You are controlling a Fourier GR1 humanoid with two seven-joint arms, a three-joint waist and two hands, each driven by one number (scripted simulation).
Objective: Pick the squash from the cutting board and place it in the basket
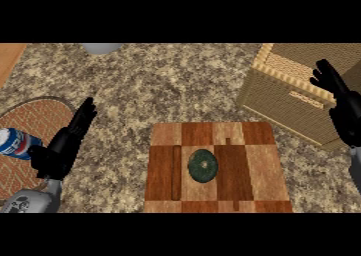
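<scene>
Squash (203, 165) lay on the board (266, 172); right hand (349, 112), fingers straight by the basket (286, 97), needed to come down centred before curling.

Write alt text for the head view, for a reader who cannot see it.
A dark green squash lies untouched on a wooden cutting board on a granite counter. A woven basket stands beyond the board to the right; the open left hand and right hand flank the board, holding nothing.
</scene>
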